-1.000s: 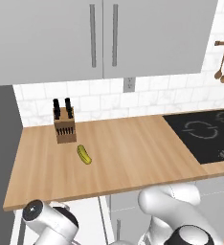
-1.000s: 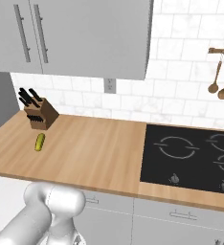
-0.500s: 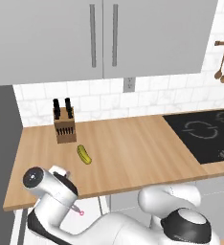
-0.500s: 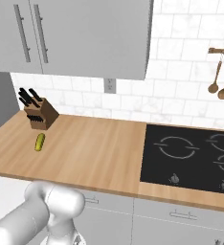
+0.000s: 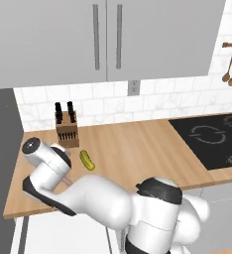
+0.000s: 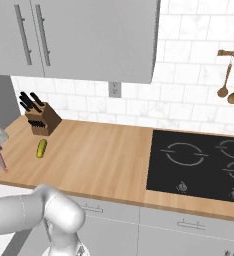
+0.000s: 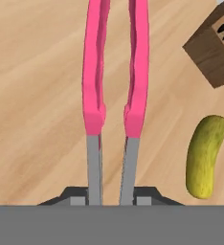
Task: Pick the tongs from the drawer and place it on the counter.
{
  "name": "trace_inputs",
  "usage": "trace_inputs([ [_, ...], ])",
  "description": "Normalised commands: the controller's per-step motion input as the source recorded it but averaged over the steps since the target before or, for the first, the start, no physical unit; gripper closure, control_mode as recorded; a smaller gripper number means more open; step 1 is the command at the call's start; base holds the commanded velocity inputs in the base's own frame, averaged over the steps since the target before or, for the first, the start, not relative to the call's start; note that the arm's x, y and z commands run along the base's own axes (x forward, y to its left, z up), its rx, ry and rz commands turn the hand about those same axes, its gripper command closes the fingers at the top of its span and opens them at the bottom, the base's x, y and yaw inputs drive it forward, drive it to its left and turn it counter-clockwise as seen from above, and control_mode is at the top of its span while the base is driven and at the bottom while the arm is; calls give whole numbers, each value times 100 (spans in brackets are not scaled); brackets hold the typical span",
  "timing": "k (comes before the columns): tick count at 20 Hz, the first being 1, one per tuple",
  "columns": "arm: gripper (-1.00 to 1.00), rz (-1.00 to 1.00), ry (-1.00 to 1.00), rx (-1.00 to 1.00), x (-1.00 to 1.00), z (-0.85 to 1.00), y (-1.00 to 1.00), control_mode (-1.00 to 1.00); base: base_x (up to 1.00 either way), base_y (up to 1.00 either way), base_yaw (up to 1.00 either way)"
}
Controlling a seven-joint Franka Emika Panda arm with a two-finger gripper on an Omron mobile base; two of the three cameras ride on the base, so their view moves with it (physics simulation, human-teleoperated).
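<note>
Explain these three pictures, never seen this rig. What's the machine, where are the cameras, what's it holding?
It is a white robot arm on a drivable base in a simulated kitchen. Two cameras ride on the base behind the arm, one to its left, one to its right; the third sits on the hand and looks along the gripper. The gripper is shut on the pink tongs, held over the counter. On the wooden counter lie a pickle and a knife block. A black cooktop is set in at the right.
</note>
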Motion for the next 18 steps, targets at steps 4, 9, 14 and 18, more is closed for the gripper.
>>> trace_inputs([
  [4,-100,-4,9,0,100,-29,-14,-100,0,0,0],
  [9,-100,-1,7,-1,43,-34,0,-100,0,0,0],
  [14,-100,0,2,0,-51,0,-7,-100,0,0,0],
  [18,-100,0,-4,3,-94,40,-25,-100,0,0,0],
])
